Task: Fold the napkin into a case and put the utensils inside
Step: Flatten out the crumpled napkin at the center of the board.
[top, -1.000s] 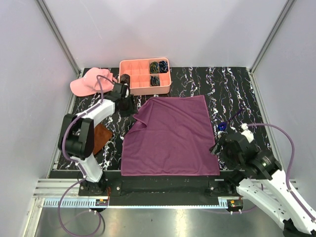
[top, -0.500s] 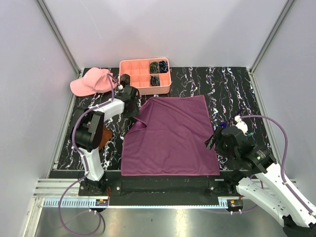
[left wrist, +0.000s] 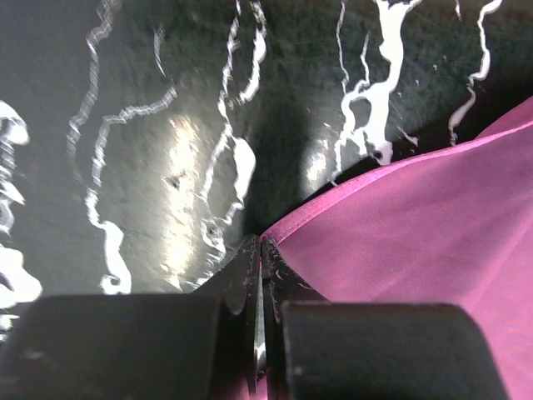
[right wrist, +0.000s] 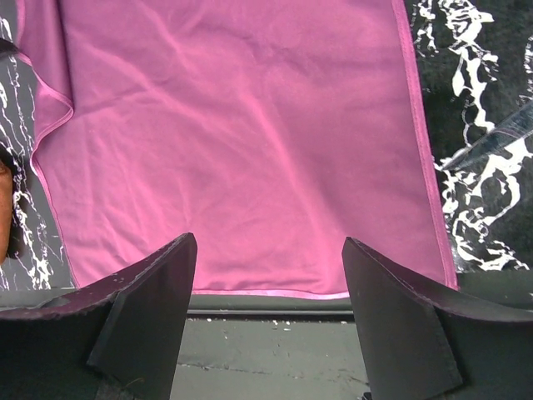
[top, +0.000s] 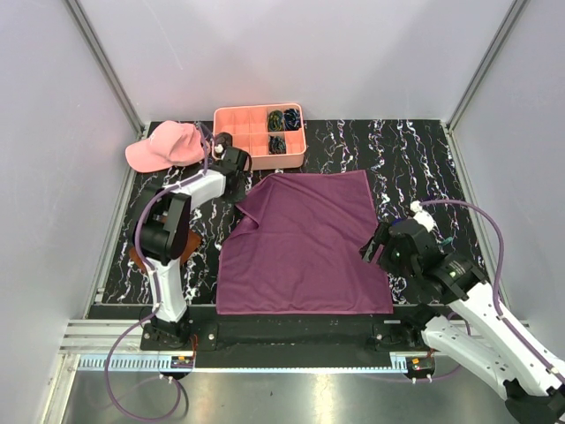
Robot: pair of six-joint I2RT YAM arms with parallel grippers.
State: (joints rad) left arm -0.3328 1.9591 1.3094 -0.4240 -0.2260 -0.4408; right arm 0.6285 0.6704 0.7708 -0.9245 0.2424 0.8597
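First fold: left fingers (left wrist: 241,287) clamped on the napkin (top: 305,247) at its far-left corner, right fingers (right wrist: 146,300) apart; next you'll need to lift and carry that corner across.

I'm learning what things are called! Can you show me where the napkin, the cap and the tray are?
napkin (top: 305,243): top view, middle of the cloth.
cap (top: 163,146): top view, its rounded crown.
tray (top: 275,162): top view, its near wall.

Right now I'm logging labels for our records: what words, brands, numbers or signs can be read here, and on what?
No text can be read in any view.
The napkin, cap, tray and table show no print.
The rail at the near edge has fine marks, too small to read.
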